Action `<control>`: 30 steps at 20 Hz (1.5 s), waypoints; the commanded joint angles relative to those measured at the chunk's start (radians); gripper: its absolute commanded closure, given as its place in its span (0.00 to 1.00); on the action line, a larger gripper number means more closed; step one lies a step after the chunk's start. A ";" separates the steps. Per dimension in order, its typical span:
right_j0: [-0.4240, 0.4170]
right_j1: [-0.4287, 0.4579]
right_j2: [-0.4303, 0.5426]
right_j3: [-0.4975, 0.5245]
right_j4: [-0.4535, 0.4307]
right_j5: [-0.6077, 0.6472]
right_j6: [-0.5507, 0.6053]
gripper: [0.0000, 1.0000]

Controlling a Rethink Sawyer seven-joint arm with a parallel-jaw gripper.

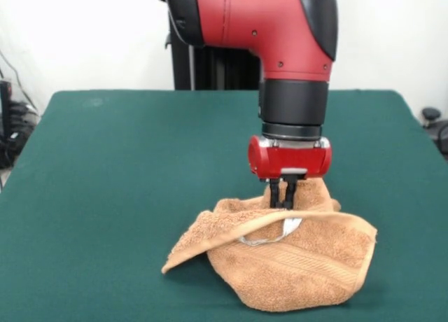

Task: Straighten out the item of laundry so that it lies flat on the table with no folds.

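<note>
The orange-tan terry towel (294, 255) lies crumpled and folded on the dark green table (126, 168), near the front edge, right of centre. One flap is folded over towards the left, and a small white-grey label (290, 227) shows in the fold. My gripper (282, 199) comes down at a slant from the red and black arm onto the towel's raised top. Its two black fingers (275, 194) stand close together, pinching the cloth ridge.
The black pedestal (203, 70) stands behind the table's far edge. Cables and dark gear (14, 126) sit off the table at the left, and a dark object (434, 122) off the right edge.
</note>
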 commanded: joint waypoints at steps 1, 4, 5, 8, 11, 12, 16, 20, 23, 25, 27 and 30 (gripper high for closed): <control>0.028 0.041 0.084 -0.026 0.047 0.029 0.177 1.00; 0.049 0.039 0.055 0.034 0.065 0.000 0.221 1.00; 0.057 0.042 0.044 0.049 0.070 -0.011 0.233 1.00; 0.076 0.067 0.023 0.085 0.083 -0.048 0.261 1.00; 0.086 0.076 0.012 0.141 0.100 -0.080 0.296 1.00; 0.096 0.072 0.003 0.167 0.110 -0.087 0.311 1.00; 0.118 0.022 -0.016 0.278 0.150 -0.077 0.342 1.00; 0.134 -0.008 -0.026 0.341 0.188 -0.080 0.343 1.00; 0.140 -0.008 -0.026 0.361 0.209 -0.100 0.338 1.00; 0.140 -0.003 -0.024 0.367 0.221 -0.113 0.334 1.00; 0.145 0.001 -0.024 0.375 0.235 -0.127 0.332 1.00; 0.150 0.008 -0.024 0.383 0.254 -0.146 0.327 1.00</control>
